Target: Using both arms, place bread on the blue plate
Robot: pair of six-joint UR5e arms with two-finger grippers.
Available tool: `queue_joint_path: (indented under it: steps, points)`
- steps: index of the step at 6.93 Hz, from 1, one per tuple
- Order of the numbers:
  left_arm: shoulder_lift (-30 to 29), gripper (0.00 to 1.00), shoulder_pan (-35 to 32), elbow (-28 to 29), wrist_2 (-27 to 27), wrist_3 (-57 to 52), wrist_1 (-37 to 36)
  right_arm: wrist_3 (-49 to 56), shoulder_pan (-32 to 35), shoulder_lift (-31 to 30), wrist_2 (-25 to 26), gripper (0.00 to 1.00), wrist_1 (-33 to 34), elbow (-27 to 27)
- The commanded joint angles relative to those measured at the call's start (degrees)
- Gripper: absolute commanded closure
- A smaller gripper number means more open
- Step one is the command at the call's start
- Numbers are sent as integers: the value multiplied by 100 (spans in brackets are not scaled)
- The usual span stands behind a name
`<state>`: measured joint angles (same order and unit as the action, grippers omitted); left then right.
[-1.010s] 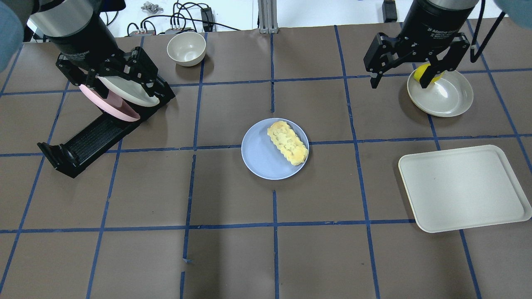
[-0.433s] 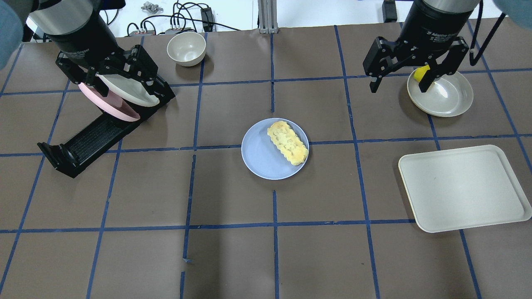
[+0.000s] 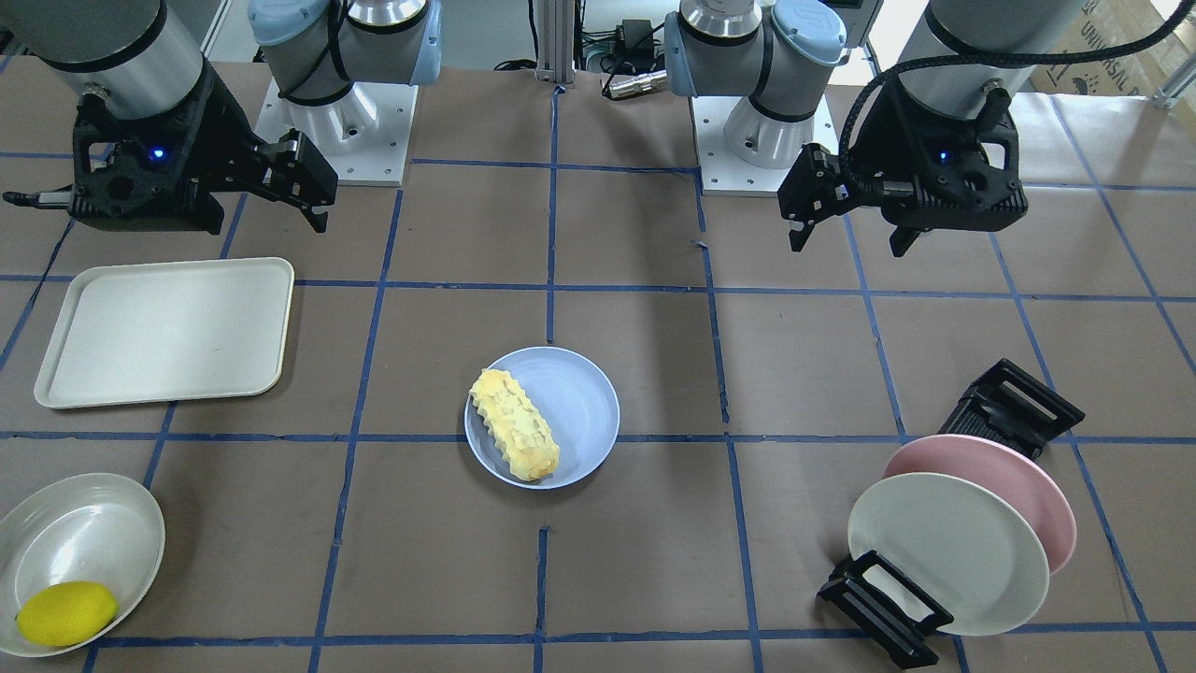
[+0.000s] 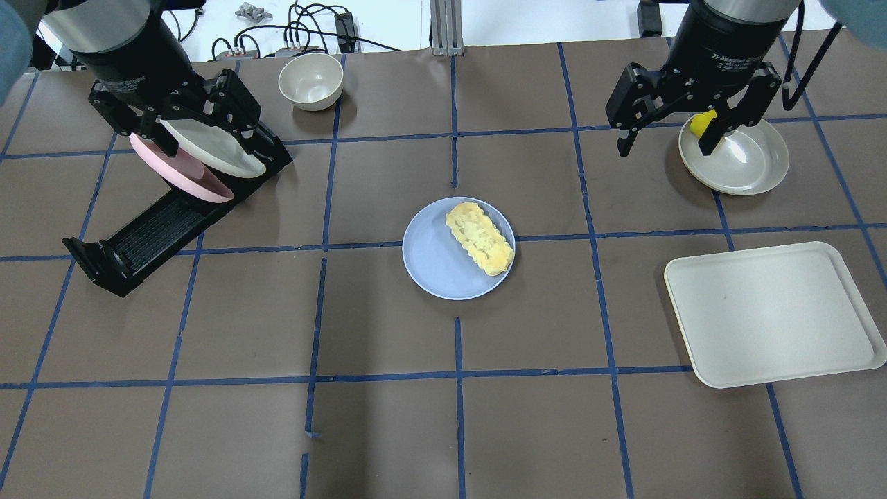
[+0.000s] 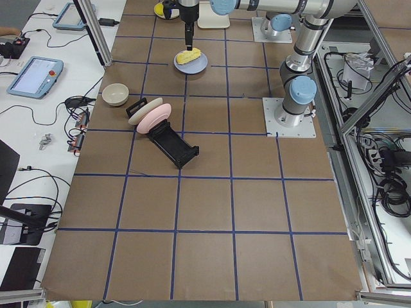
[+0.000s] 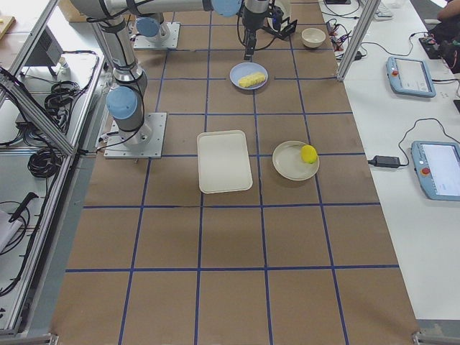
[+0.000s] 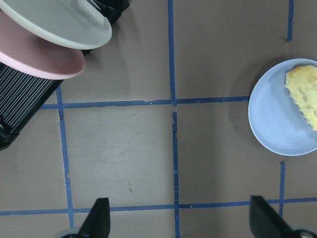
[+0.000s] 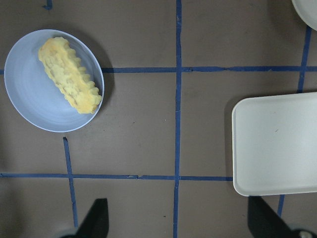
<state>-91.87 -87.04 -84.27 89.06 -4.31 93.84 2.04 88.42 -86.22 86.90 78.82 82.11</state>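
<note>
The bread (image 4: 479, 237) lies on the right half of the blue plate (image 4: 433, 267) at the table's middle; both also show in the front view, bread (image 3: 514, 425) on plate (image 3: 584, 397). My left gripper (image 4: 201, 135) is open and empty, raised over bare table beside the plate rack, far left of the plate. My right gripper (image 4: 665, 149) is open and empty, raised over bare table near the white tray, far right of the plate. The left wrist view shows the plate (image 7: 277, 116) and bread (image 7: 304, 89) at its right edge. The right wrist view shows the bread (image 8: 69, 74).
A black rack (image 4: 159, 222) at the left holds a pink plate (image 4: 183, 173) and a cream plate (image 4: 222, 156). A cream bowl (image 4: 310, 80) stands at the back. A cream dish (image 4: 748, 163) with a lemon (image 4: 701, 123) and a white tray (image 4: 776, 312) are at the right.
Both grippers have shifted slightly and stay open. The bread and the blue plate have not moved.
</note>
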Motion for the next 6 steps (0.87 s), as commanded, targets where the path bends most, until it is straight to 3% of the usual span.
queue_joint_path:
  steps: [1,6]
  points:
    - [-15,0,3,25,-12,0,12,7,0,0,-15,0,-7,6]
    - [-59,0,3,16,6,0,29,25,-70,0,20,0,2,181]
